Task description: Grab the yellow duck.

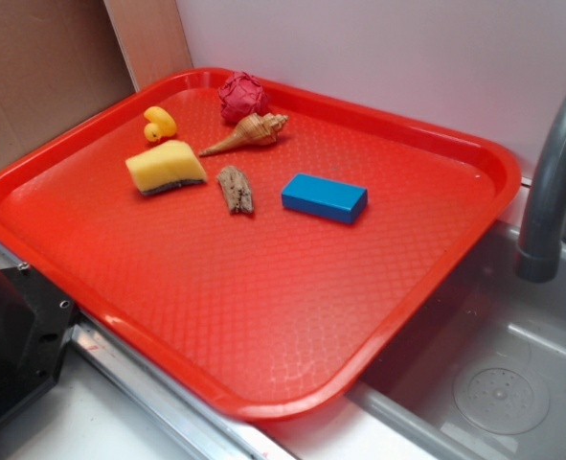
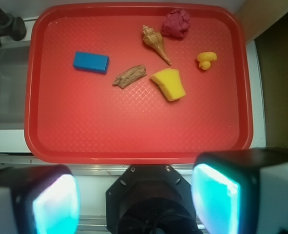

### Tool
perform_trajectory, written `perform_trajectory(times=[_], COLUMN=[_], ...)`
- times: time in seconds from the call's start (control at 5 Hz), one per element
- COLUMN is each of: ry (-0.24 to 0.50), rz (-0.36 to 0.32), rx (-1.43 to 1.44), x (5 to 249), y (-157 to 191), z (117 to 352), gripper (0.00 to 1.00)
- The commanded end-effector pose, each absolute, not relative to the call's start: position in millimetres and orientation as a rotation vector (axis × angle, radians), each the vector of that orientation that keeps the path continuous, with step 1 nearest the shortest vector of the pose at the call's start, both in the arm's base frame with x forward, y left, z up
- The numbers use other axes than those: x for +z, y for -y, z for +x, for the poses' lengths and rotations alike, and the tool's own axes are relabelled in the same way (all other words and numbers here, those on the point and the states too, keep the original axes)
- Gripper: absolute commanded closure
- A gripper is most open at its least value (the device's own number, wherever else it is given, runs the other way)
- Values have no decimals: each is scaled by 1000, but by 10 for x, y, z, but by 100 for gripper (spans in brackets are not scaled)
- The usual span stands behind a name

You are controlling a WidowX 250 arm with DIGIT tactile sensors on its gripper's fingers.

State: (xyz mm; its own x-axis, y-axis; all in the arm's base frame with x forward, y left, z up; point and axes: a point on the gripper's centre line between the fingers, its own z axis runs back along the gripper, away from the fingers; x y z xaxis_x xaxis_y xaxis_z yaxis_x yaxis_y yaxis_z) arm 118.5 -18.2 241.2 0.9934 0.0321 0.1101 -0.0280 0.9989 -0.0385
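My tool [image 2: 136,195] hangs over the near edge of the red tray [image 2: 134,141], its fingers [image 2: 56,202] spread wide with nothing between them. Left to right in the wrist view: a grey faucet [image 2: 7,27] stands beyond the tray's far left corner, above the sink [image 2: 2,97]. On the tray a blue block [image 2: 90,62] lies left of centre, then a piece of brown bark [image 2: 129,76], then a spiral seashell [image 2: 155,43] further back. The yellow sponge [image 2: 168,84] lies right of the bark, with a crumpled red ball [image 2: 177,23] by the far rim. The yellow duck [image 2: 206,59] sits furthest right — apart from the sponge, close to the tray's right side, well away from my tool.
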Motion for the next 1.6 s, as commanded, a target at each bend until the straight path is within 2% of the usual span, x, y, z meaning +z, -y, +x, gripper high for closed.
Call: perform_trajectory(times=[0.0,0.2,0.4,0.8,1.0,1.4], ry=[111,95,127,250,321,378], rz=[-37,-80,-101,-155,-151,-54], rx=[30,262,463,923,1115,1260], x=[2412,2314,2233,1992,1789,1416], y=[182,21,-76,-326,-505,-795], z=[1185,1329,1379,1497,1665,2058], gripper=[0,0,0,0,0,0])
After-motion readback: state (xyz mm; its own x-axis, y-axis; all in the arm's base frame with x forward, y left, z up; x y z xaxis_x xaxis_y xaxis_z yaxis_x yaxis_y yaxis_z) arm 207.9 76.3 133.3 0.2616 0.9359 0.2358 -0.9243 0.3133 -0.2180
